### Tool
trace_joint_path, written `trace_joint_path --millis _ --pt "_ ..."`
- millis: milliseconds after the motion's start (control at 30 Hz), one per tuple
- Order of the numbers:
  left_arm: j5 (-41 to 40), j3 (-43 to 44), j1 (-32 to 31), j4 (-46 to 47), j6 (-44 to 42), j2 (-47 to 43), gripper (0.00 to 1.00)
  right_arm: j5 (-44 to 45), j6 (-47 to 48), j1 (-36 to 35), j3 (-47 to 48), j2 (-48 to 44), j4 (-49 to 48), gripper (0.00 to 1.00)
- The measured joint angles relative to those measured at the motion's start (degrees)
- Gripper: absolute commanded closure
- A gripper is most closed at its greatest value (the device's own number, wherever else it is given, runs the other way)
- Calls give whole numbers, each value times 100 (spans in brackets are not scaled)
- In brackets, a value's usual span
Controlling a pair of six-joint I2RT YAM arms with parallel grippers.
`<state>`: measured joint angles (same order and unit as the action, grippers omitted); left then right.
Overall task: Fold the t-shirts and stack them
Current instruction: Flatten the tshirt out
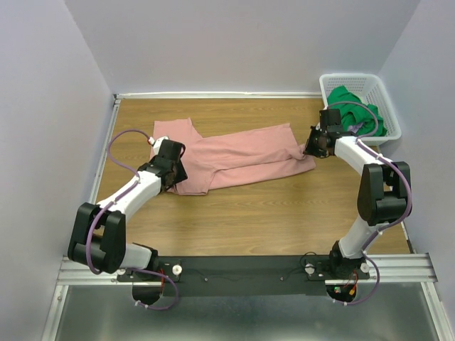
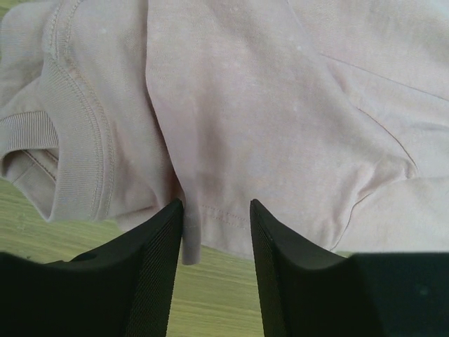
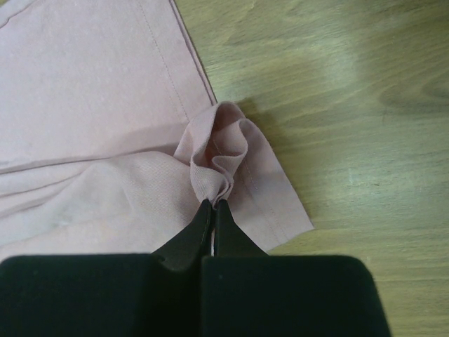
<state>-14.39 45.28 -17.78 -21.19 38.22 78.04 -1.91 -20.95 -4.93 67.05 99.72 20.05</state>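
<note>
The dusty-pink t-shirt [image 1: 242,158] lies folded lengthwise across the middle of the table, its collar end at the left. My left gripper [image 1: 175,175] is open at the shirt's near left edge; in the left wrist view the fingers [image 2: 161,239] straddle a hemmed edge of the pink cloth [image 2: 231,140], with the ribbed collar to the left. My right gripper [image 1: 310,149] is shut on a bunched pinch of the pink shirt's right end [image 3: 217,165]. The bright green t-shirt [image 1: 357,114] lies crumpled in the basket.
The white lattice basket [image 1: 386,99] stands at the back right corner, just behind my right wrist. Grey walls close in the wooden table [image 1: 270,213] on three sides. A black rail [image 1: 249,273] with the arm bases runs along the near edge.
</note>
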Motion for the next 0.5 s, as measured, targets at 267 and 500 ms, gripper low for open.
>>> trace_joint_path --millis 267,500 --pt "-37 -2 2 15 9 214 64 2 0 0 -9 0 -33 99" --pt "-201 -20 2 39 81 260 100 2 0 0 -9 2 -92 99"
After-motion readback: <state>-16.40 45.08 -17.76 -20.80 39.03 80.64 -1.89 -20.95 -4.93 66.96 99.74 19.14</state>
